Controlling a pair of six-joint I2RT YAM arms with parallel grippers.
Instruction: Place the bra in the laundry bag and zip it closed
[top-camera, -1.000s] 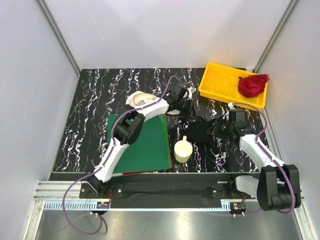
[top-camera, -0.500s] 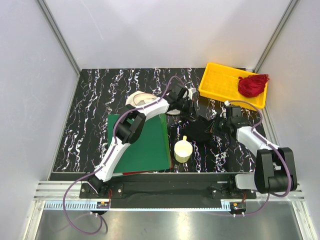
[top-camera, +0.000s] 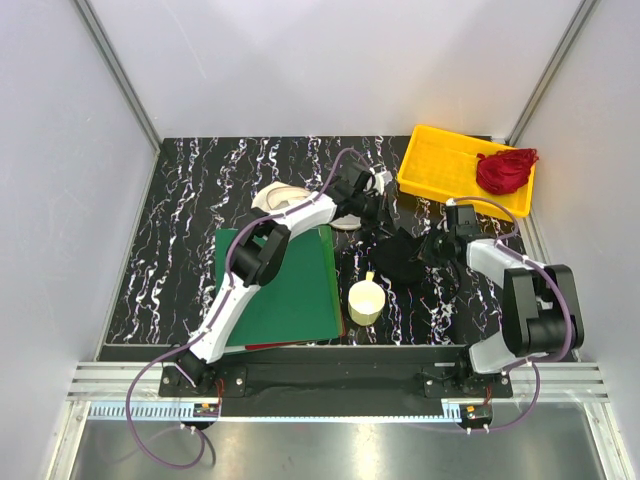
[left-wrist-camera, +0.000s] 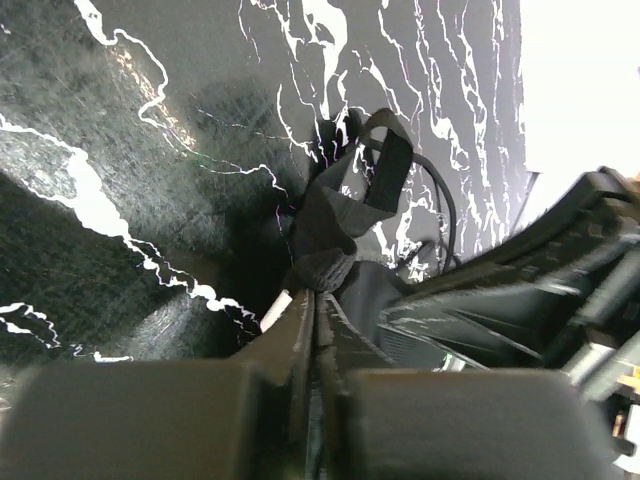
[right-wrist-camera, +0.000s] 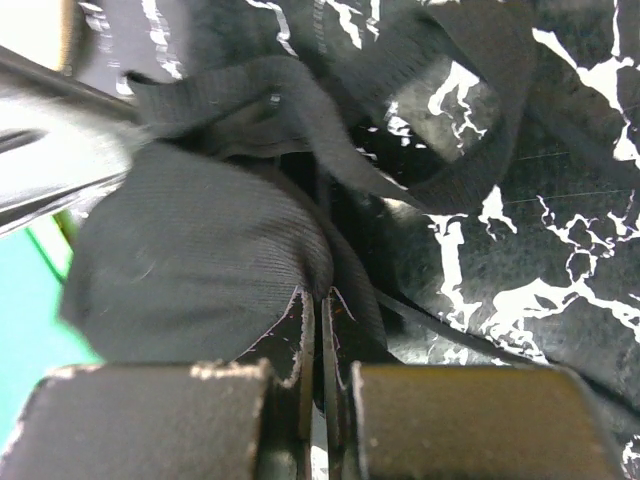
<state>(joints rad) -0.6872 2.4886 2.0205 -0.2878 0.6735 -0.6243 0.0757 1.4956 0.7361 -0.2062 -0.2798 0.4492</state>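
My right gripper (right-wrist-camera: 318, 298) has its fingers pressed together, and they pinch a bunched cup of the bra (right-wrist-camera: 190, 250) right at the tips. My left gripper (left-wrist-camera: 316, 300) is also almost fully pressed together, with a small end of the black fabric caught between its tips. A strap (left-wrist-camera: 390, 165) makes a loop just beyond them.

The bra lies crumpled between my two grippers on the marbled black table (top-camera: 200, 200). Its long axis goes roughly from one gripper to the other. From above it is only a dark lump, so I cannot tell which way the cups face.

The laundry bag (top-camera: 275, 197) is on the outer side of my left gripper, well apart from the bra. My left arm covers most of it, so I cannot see the zipper.

Near both grippers, toward the bases, stands a cream cup (top-camera: 364, 302). Beside the cup lies a green mat (top-camera: 290, 290). Beyond my right gripper is a yellow tray (top-camera: 440, 165), and a red garment (top-camera: 505, 170) lies in its far corner.
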